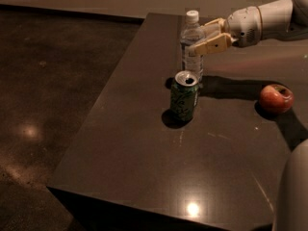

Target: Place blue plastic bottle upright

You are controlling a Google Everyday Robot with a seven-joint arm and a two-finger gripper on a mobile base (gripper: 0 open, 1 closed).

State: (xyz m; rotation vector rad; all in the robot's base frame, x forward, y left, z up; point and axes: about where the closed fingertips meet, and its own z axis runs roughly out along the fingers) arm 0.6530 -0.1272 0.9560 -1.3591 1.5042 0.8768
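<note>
The blue plastic bottle (192, 44), clear with a white cap and a pale label, stands upright on the dark table (144, 143), just behind the green soda can (184, 96). My gripper (206, 35) reaches in from the right at the height of the bottle's upper body. Its tan fingers (215, 43) lie on either side of the bottle and are closed on it. The can hides the bottle's base.
A red apple (276, 97) lies on the table at the right, below my arm (262, 18). The table's left edge drops to a dark shiny floor (48, 105). A white part of my body (293, 196) fills the lower right corner.
</note>
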